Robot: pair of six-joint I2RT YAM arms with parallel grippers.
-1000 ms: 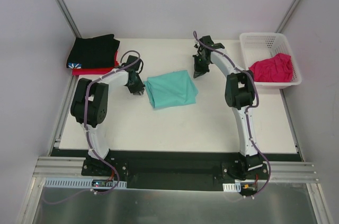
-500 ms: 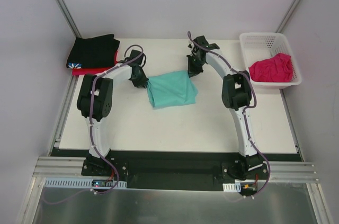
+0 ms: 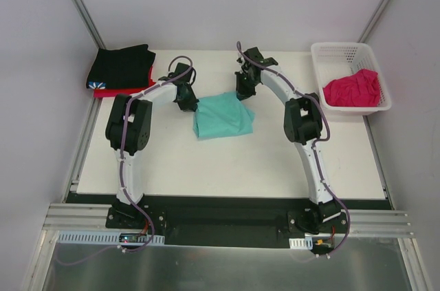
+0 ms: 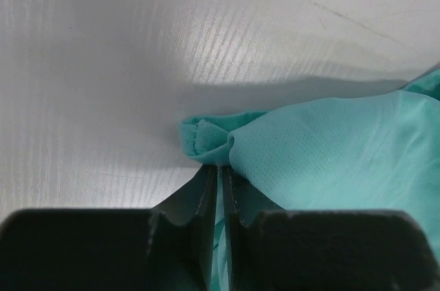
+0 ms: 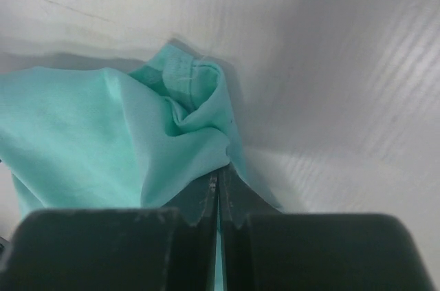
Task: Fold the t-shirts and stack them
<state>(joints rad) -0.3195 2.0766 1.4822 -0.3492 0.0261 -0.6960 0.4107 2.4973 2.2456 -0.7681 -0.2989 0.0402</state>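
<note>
A folded teal-green t-shirt (image 3: 223, 115) lies mid-table. My left gripper (image 3: 189, 102) is shut on its far left corner; in the left wrist view teal cloth (image 4: 323, 150) bunches at the closed tips (image 4: 218, 170). At the shirt's far right corner my right gripper (image 3: 242, 91) is shut too, a teal fold (image 5: 185, 115) pinched at its tips (image 5: 218, 179). A black t-shirt (image 3: 122, 66) lies folded on a red t-shirt (image 3: 122, 91) at the far left corner. The magenta-pink t-shirt (image 3: 353, 89) sits crumpled in the basket.
The white lattice basket (image 3: 342, 51) stands at the table's far right corner. Both arms reach inward over the far half of the white table (image 3: 227, 167). Metal frame posts and grey walls close in the back and sides.
Both grippers moved inward onto the teal-green shirt's far corners. The left one closed on the cloth, and the shirt's far edge bunched narrower.
</note>
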